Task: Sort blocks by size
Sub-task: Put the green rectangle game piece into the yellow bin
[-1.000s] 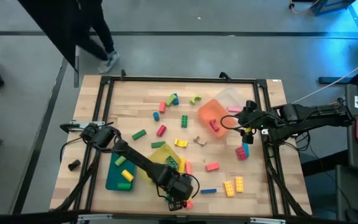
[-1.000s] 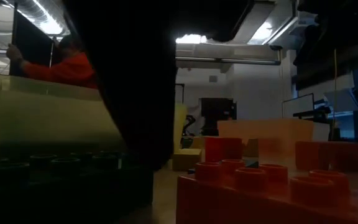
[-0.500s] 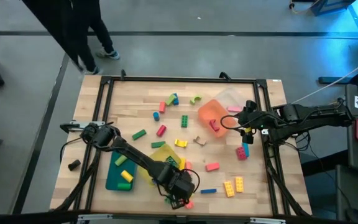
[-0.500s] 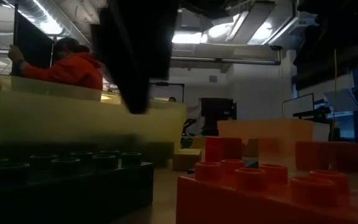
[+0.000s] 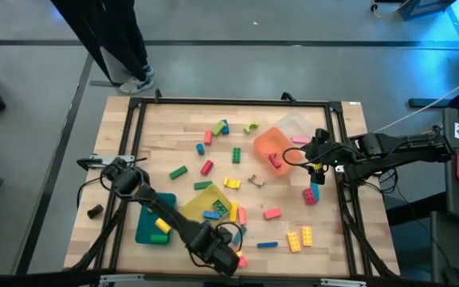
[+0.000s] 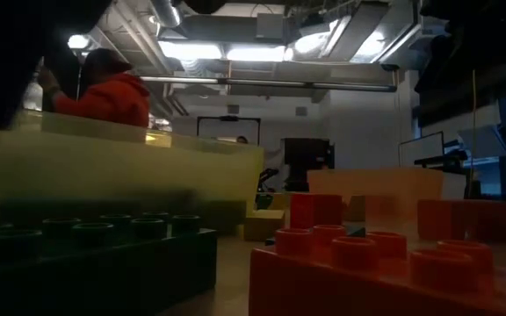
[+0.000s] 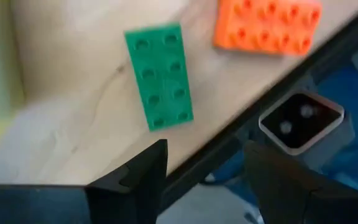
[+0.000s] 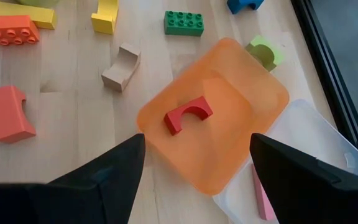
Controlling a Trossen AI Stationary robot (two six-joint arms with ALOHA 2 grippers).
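Since the earlier frames the left arm has swung toward the desk's near edge, uncovering the yellow tray; the low view no longer has it in the way.

Nearest, the left claw hangs released and empty over that edge. Its wrist view shows a green block lying flat just ahead of the fingers, an orange block beyond it (both close to the rail). To do this pick well, I judge the claw should come down square across the green block's narrow width and avoid nudging it off the desk.

Farther out, loose blocks lie scattered mid-desk, some already in the yellow and teal trays.

Farthest, the right claw waits spread wide and empty over the orange tray, which holds a red arched block.
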